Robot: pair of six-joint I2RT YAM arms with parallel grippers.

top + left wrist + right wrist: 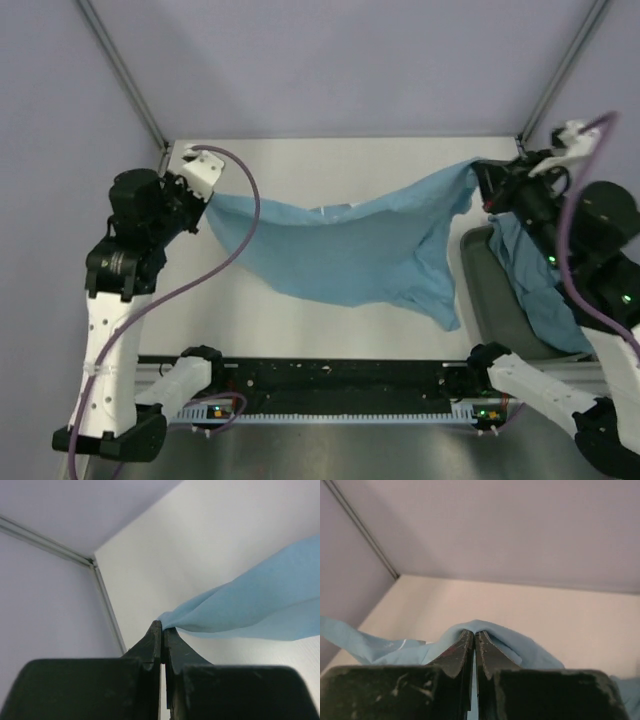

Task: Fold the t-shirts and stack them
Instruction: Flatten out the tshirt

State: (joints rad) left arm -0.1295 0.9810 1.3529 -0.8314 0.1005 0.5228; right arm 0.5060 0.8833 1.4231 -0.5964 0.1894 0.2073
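Note:
A light blue t-shirt point(350, 250) hangs stretched between my two grippers above the white table, sagging in the middle, with one end drooping at the front right. My left gripper point(205, 200) is shut on its left edge; in the left wrist view the cloth point(250, 600) runs off to the right from the closed fingertips point(163, 626). My right gripper point(482, 178) is shut on its right edge; in the right wrist view the cloth point(520, 642) drapes over the closed fingertips point(474, 632). More light blue t-shirts point(545, 300) lie crumpled in the tray on the right.
A grey tray point(480, 290) stands at the table's right side under my right arm. Grey walls with metal frame rails point(125, 75) enclose the back and sides. A black rail point(340, 385) runs along the near edge between the arm bases.

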